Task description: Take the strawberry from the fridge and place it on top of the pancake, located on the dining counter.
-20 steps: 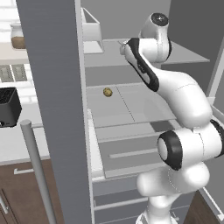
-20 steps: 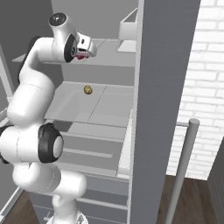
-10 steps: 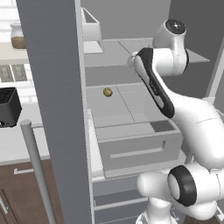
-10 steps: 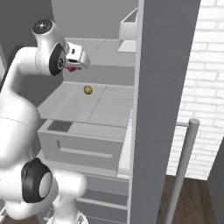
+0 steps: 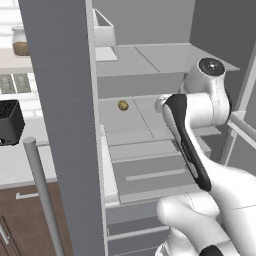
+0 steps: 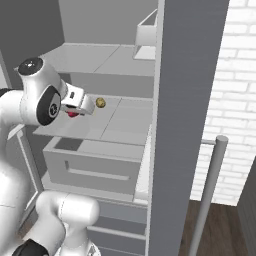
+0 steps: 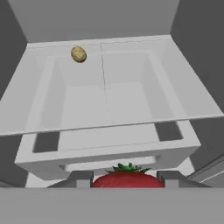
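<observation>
The strawberry (image 7: 127,178), a small red fruit with a green top, sits between my two fingertips (image 7: 81,179) at the bottom of the hand view. My gripper (image 6: 77,108) is shut on it, and a bit of red strawberry (image 6: 73,113) peeks from under the hand. The hand hangs just in front of the open fridge (image 6: 185,100), level with its middle shelf (image 6: 115,120) and above the pulled-out drawer (image 7: 109,148). In the left base view my own forearm covers the hand, in front of the fridge (image 5: 60,100). The pancake and the dining counter are out of view.
A small yellowish-brown round item (image 5: 122,105) (image 6: 100,102) (image 7: 78,54) lies on the middle shelf. The open door's edge and its silver bar handle (image 5: 42,195) (image 6: 207,190) stand close. A black toaster (image 5: 10,122) sits at left, and a brick wall (image 6: 230,100) stands at right.
The arm has drawn back out of the fridge and come down from the upper shelf to the middle shelf's height, carrying the strawberry. The round item has stayed put.
</observation>
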Tool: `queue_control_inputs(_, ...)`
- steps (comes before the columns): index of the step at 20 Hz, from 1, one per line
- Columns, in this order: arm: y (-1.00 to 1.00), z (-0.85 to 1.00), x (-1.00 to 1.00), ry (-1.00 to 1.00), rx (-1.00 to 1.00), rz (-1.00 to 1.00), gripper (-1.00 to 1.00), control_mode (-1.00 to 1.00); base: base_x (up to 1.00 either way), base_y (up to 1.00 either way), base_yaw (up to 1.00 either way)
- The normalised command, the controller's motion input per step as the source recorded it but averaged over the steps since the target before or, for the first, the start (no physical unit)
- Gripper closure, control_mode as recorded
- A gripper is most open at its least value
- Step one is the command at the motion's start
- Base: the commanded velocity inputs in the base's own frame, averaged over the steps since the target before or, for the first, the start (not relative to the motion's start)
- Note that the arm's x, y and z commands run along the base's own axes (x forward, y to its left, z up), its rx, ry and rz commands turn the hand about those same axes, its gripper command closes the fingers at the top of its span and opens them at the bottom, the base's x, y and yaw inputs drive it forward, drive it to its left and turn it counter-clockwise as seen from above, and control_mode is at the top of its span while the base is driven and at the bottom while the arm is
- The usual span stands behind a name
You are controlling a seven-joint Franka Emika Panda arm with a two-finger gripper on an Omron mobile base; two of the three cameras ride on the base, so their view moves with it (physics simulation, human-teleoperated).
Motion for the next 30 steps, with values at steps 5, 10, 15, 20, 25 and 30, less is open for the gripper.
queue_control_inputs(5,-0.22,-0.8,-0.66,0.18,0.0,-0.04,1.0,-1.0,0.0,0.0,0.0)
queue_control_inputs(10,-0.01,-0.79,-0.03,0.13,0.0,0.0,1.0,-1.0,0.0,0.0,0.0)
queue_control_inputs(15,0.0,-0.45,0.0,0.04,0.0,0.0,1.0,-1.0,0.0,0.0,0.0)
queue_control_inputs(20,0.0,-0.02,0.0,0.0,0.0,0.0,1.0,-1.0,0.0,0.0,0.0)
queue_control_inputs(25,0.0,0.0,0.0,0.0,0.0,0.0,1.0,-1.0,0.0,0.0,0.0)
queue_control_inputs(30,0.0,-0.02,-0.17,0.0,0.0,0.0,1.0,1.0,-0.14,0.0,0.0)
